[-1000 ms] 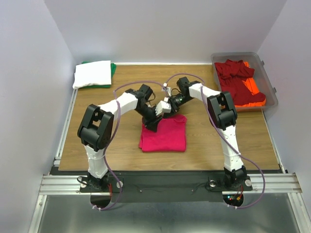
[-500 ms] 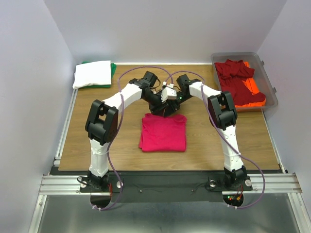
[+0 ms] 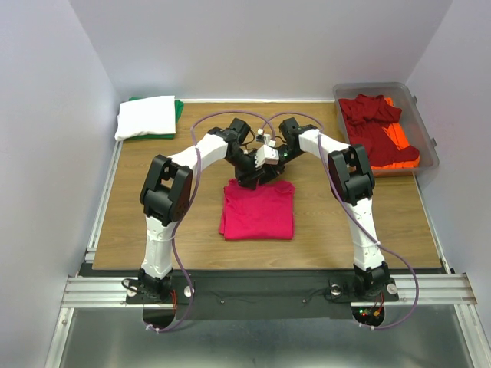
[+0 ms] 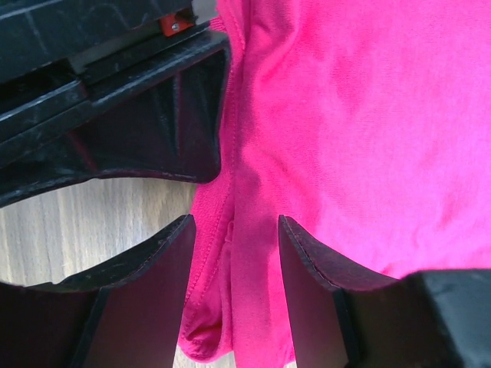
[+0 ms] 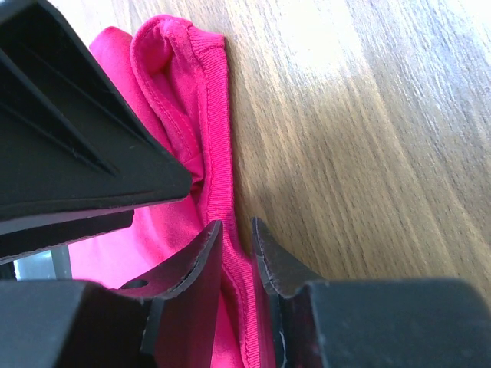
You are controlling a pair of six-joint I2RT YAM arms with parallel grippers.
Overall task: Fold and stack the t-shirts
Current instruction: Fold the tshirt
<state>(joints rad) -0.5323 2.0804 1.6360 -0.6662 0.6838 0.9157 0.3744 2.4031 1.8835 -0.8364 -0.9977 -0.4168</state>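
A folded pink-red t-shirt (image 3: 257, 211) lies flat at the table's middle. Both grippers meet low over its far edge. My left gripper (image 3: 249, 178) is open. In the left wrist view its jaws (image 4: 235, 230) straddle a raised fold of the pink cloth (image 4: 368, 115) with slack at the sides. My right gripper (image 3: 265, 170) sits just right of it. Its narrow jaws (image 5: 236, 230) are pinched on the shirt's ribbed edge (image 5: 219, 115), right where the cloth meets the bare wood. Each wrist view shows the other gripper's black body close by.
A white t-shirt (image 3: 146, 116) lies folded on a green one (image 3: 179, 108) at the far left corner. The clear grey bin (image 3: 424, 126) at the far right holds dark red (image 3: 368, 123) and orange (image 3: 400, 146) shirts. Grey walls stand on three sides.
My left gripper has moved off the shirt's far left part toward its far edge, and its jaws have widened. The right jaws have narrowed onto the ribbed edge. The shirt has stayed put.
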